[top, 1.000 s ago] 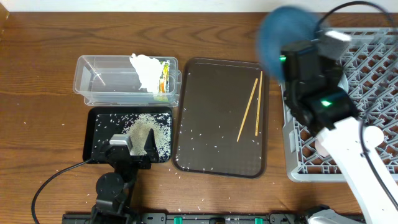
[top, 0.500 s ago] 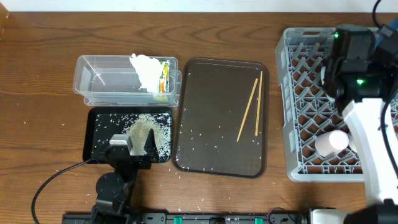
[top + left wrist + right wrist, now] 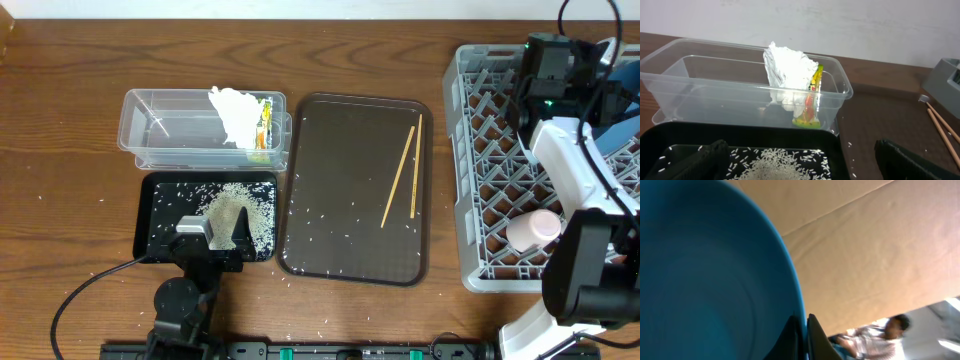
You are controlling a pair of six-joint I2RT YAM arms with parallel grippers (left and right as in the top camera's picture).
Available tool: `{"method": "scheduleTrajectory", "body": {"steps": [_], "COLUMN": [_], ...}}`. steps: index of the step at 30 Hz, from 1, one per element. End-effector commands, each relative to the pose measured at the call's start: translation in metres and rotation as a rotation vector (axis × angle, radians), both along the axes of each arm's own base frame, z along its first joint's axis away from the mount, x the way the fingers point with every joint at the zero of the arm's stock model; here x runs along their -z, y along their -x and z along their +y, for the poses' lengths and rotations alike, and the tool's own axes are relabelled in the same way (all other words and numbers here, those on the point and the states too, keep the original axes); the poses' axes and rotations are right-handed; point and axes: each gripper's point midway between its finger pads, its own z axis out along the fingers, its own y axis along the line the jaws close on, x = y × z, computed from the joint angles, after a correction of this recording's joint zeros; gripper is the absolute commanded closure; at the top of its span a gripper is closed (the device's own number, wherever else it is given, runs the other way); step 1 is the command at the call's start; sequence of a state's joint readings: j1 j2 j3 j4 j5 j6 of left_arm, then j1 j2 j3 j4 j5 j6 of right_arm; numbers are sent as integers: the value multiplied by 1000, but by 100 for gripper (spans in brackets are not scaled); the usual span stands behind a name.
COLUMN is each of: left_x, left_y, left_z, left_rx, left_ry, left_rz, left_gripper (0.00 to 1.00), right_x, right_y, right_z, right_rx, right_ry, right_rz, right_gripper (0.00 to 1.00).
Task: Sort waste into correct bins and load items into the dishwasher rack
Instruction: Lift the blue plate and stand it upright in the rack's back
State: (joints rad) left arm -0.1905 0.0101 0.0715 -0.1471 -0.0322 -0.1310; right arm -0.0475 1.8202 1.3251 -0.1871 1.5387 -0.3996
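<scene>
My right gripper (image 3: 805,335) is shut on the rim of the blue plate (image 3: 700,280), holding it on edge over the far right of the grey dishwasher rack (image 3: 490,150). Only a blue sliver of the plate shows at the overhead's right edge (image 3: 630,100). A pink cup (image 3: 533,228) lies in the rack. My left gripper (image 3: 805,167) is open and empty over the black tray (image 3: 160,200), which holds a heap of rice (image 3: 235,210). The clear tub (image 3: 170,130) holds the white tissue (image 3: 235,110) and the snack wrapper (image 3: 264,125). Two chopsticks (image 3: 405,175) lie on the brown tray. The bowl and white cup are out of view.
The dark brown serving tray (image 3: 340,200) lies between the bins and the rack, with scattered rice grains on it. Stray grains lie on the wooden table near the black tray. My right arm (image 3: 565,150) stretches across the rack.
My right arm has swung the blue plate from the rack's rear left corner across to the rack's far right. The left arm has not moved.
</scene>
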Motion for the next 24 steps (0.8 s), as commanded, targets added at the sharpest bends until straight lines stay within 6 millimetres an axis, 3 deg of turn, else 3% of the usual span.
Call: {"method": "scheduleTrajectory", "body": {"steps": [1,9,15,18,21,24], "left_x": [14,14,14,14,14,14], "left_y": [-1,-1,-1,-1,-1,-1], "left_z": [1,1,1,1,1,1], "left_rx": [-7,-7,-7,-7,-7,-7], "left_ry": [-1,-1,-1,-1,-1,-1], "left_rz": [28,28,28,28,28,28], "left_gripper": [5,5,5,5,5,5], "right_x": [8,-40,-108,-130,-134,-118], "right_y": [0,8,24,23,4,-18], "right_z": [-4,-4,2,14,37,70], "right_rx": [28,-5,-121,-249,-466,-700], "right_ry": [11,-1,-25,-71,-168,-310], "right_rz": [133,-89,-403,-504,-482,-393], "right_gripper": [99,99,99,99,98,95]}}
